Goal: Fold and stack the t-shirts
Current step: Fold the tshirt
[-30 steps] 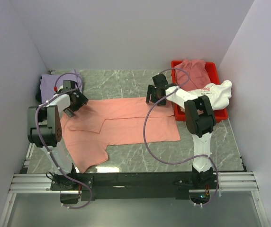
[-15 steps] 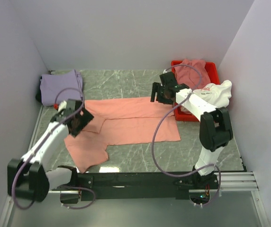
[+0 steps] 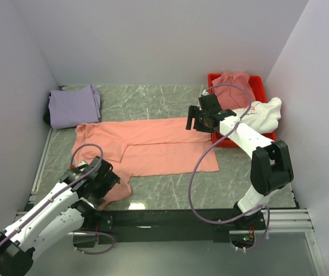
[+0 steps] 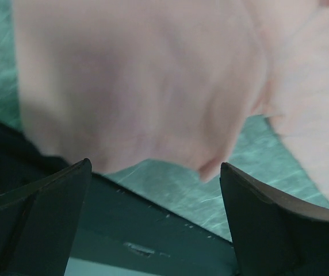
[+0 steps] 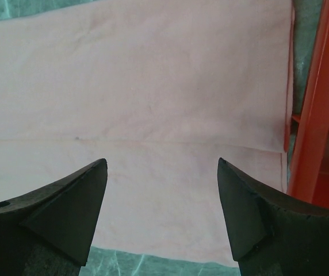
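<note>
I judge the job to be at an early stage. One lavender t-shirt [image 3: 72,106] lies folded at the far left corner of the bench [image 3: 153,100], which looks like the start of the stack. The salmon-pink t-shirt [image 3: 153,146] is spread across the middle of the bench with one lengthwise fold in it. One sleeve trails toward the near left corner, so its folding is unfinished.

A dusty rose t-shirt [image 3: 233,86] sits crumpled in the red bin [image 3: 209,80] at the far right corner. A white t-shirt [image 3: 259,115] is draped over the bin's side. Both are untouched, in my view.

My left pincer [image 3: 104,184] hovers over that trailing sleeve, jaws apart and gripping nothing. My right pincer [image 3: 194,122] hangs over the shirt's far right edge beside the bin, also spread wide and empty.

The only writing is small red print on the white tee, too small to read.
</note>
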Action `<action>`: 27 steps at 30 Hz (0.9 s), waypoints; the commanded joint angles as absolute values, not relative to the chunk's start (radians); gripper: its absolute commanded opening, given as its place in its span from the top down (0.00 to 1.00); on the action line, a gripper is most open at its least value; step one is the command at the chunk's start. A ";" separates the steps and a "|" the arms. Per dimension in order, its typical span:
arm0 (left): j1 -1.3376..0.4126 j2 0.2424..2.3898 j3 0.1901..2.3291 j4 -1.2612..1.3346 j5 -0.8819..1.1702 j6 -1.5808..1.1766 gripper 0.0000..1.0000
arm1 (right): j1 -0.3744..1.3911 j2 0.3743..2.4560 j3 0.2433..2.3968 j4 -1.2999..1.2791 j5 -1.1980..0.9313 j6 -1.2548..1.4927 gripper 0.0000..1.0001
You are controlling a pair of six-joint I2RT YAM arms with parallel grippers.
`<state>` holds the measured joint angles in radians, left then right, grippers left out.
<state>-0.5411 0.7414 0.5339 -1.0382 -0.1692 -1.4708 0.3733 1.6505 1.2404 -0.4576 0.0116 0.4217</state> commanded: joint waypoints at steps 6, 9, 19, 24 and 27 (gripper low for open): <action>-0.708 0.871 0.581 -1.226 -0.141 -1.704 0.02 | 0.377 1.608 1.223 -0.434 0.014 0.416 0.16; -0.724 0.917 0.578 -1.207 -0.152 -1.726 0.05 | 0.377 1.609 1.221 -0.434 0.011 0.413 0.16; -0.726 1.037 0.621 -1.203 -0.225 -1.750 0.32 | 0.377 1.605 1.218 -0.446 0.018 0.394 0.16; -0.726 1.095 0.649 -1.207 -0.250 -1.736 0.37 | 0.376 1.600 1.220 -0.459 0.037 0.387 0.16; -0.726 1.138 0.660 -1.215 -0.258 -1.741 0.38 | 0.374 1.598 1.215 -0.459 0.048 0.382 0.16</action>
<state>-0.7216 1.1126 0.6205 -1.1778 -0.2211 -1.7229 0.3733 1.6451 1.2224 -0.4583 0.0189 0.3985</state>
